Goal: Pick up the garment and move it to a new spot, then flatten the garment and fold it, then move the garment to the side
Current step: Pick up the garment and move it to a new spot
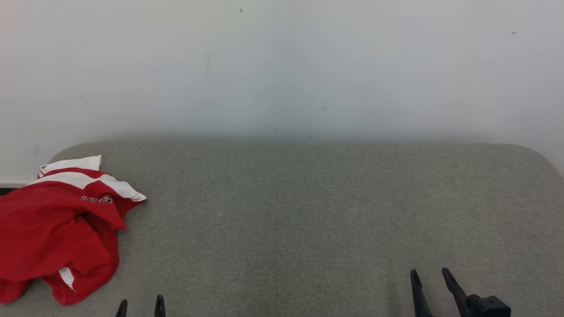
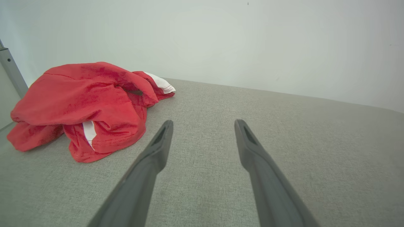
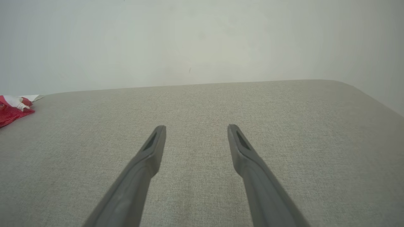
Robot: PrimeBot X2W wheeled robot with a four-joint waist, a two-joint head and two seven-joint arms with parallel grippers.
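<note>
red garment (image 1: pixel 57 229) heaped at left, striped end toward wall (image 1: pixel 282 66); left fingers (image 2: pixel 157 148), right fingers (image 3: pixel 151 151) wide, empty

A plain, bare indoor room; whether it is a home or a test space I cannot tell. A white wall (image 1: pixel 282 66) with a few small marks runs behind a wide worktop (image 1: pixel 308 211) covered in grey woven fabric, its far corners rounded. A crumpled red garment (image 1: pixel 57 229) lies at its left edge, and a grey metal post (image 2: pixel 12 71) stands just beyond.
</note>
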